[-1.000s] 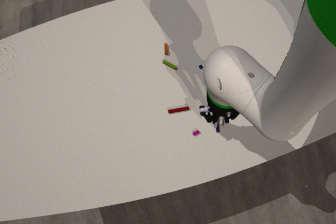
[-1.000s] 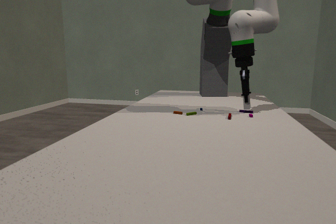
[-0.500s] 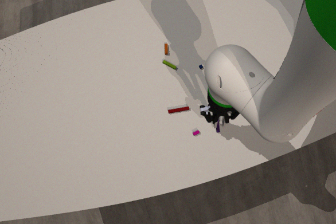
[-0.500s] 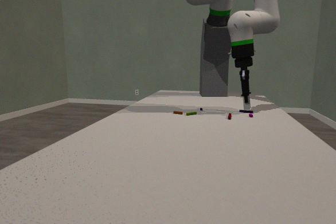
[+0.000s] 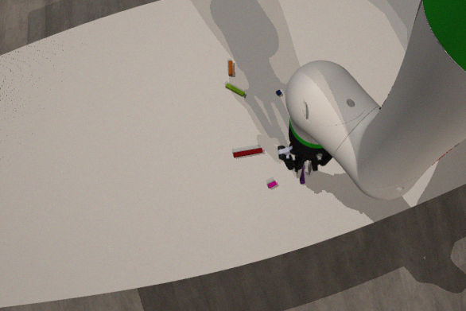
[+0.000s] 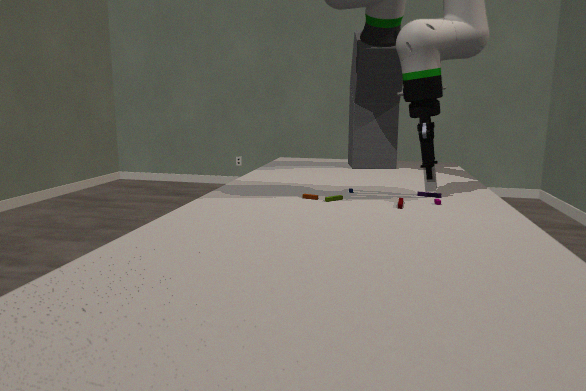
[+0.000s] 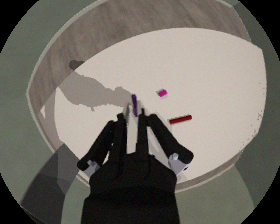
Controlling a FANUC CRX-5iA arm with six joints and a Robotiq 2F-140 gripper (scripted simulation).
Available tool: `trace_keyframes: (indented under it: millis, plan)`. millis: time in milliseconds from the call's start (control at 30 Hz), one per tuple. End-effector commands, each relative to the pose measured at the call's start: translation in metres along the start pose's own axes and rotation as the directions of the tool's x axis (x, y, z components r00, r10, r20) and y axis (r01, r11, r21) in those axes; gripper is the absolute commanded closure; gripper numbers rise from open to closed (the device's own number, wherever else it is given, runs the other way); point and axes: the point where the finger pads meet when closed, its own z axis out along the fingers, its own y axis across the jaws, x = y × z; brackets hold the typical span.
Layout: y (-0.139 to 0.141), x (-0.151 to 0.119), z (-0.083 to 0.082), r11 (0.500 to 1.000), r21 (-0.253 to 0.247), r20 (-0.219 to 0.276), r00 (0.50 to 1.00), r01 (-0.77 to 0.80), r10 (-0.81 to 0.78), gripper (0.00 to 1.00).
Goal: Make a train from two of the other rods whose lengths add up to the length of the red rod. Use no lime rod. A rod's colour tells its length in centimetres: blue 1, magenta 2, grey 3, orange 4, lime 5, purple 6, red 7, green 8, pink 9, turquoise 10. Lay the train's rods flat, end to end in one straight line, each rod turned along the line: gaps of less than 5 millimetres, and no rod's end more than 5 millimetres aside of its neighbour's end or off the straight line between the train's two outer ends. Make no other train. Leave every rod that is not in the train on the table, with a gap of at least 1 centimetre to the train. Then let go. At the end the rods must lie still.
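The red rod [image 5: 247, 152] lies flat on the table; it also shows in the wrist view [image 7: 180, 120]. The purple rod [image 5: 303, 175] lies flat to its right, straight under my gripper [image 5: 304, 168]. In the exterior view the gripper's fingertips reach right down to the purple rod [image 6: 429, 194]. The fingers stand narrowly open; in the wrist view the purple rod's near end shows between the fingertips. The small blue rod [image 5: 278, 91] lies further back. The orange rod [image 5: 230, 68] lies at the back left.
The magenta rod [image 5: 271, 184] lies close to the purple rod, in front of the red one. The lime rod [image 5: 234, 89] lies beside the orange rod. The arm's grey pedestal [image 6: 374, 106] stands at the table's far end.
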Motion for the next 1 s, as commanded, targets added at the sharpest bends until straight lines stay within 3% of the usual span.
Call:
trace_keyframes:
  millis: [0,967]
  plan:
    - [-0.0001,0.0003,-0.0001,0.996,-0.092,0.127,0.992,0.007,0.005,0.85]
    - [0.0025,-0.0036,-0.0008,0.996,-0.092,0.127,0.992,0.007,0.005,0.85]
